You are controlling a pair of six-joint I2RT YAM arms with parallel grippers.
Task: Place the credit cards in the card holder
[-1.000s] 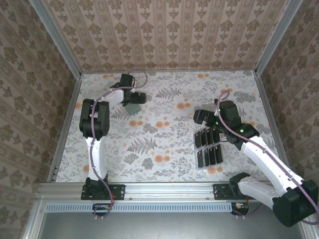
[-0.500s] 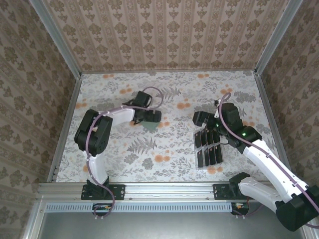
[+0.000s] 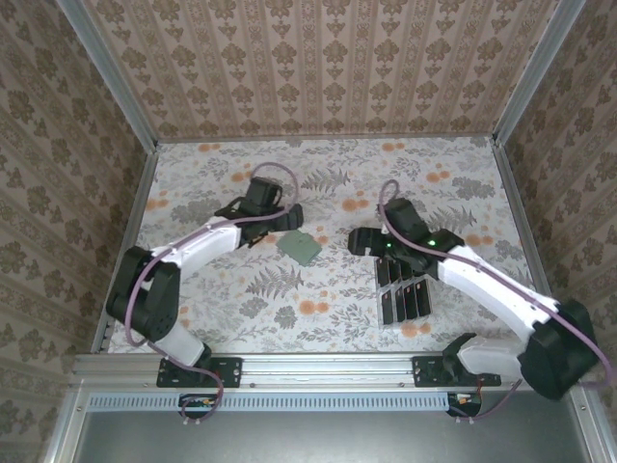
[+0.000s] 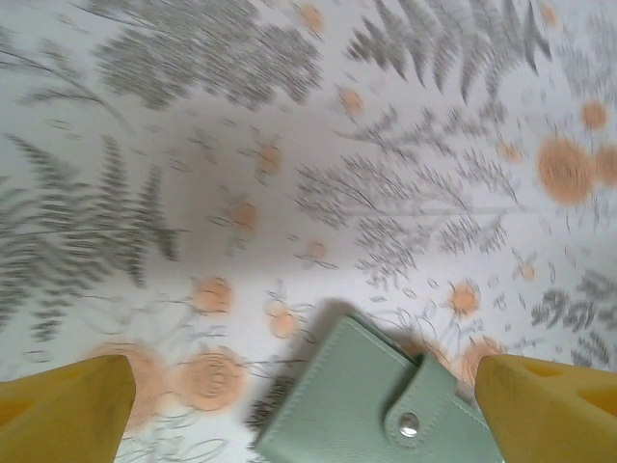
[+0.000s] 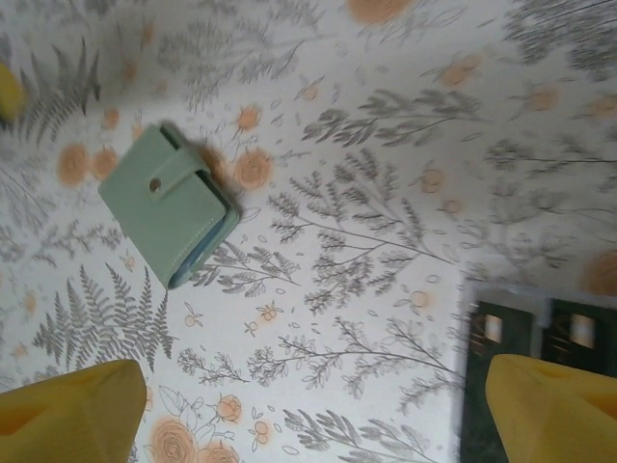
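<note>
Sage-green card holder (image 5: 166,214), silver snap, blue-grey edge. White bench (image 3: 318,193), grey ferns, orange blossoms. Black credit cards (image 3: 405,294).

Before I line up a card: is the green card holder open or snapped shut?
Shut. The card holder lies folded flat, its strap lapped over the front face, snap button showing on it.

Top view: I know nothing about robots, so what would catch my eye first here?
A small sage-green wallet lies shut in the middle of the flowery tabletop, between the open left gripper and the open right gripper. Under the right arm, black cards sit in rows in a clear rack.
</note>
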